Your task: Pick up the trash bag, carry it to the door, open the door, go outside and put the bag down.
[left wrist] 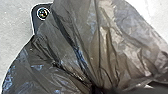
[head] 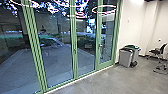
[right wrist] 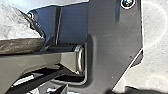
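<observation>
The dark, translucent trash bag [left wrist: 75,45] shows large in the left wrist view, its creased plastic drawn together into a tight gather. At that gather is my left gripper [left wrist: 96,88], shut on the bag. Part of the bag [right wrist: 21,45] also shows in the right wrist view, beside the robot's own base. In the head view, the green-framed glass door [head: 106,37] stands closed, with a handle on its left side. Paved ground lies beyond the glass.
Grey bins [head: 126,57] stand against the white wall just right of the door. A dark office chair [head: 157,52] is farther right. Tall glass panels in green frames [head: 74,50] run along the left, and grey floor [head: 100,80] lies in front of them.
</observation>
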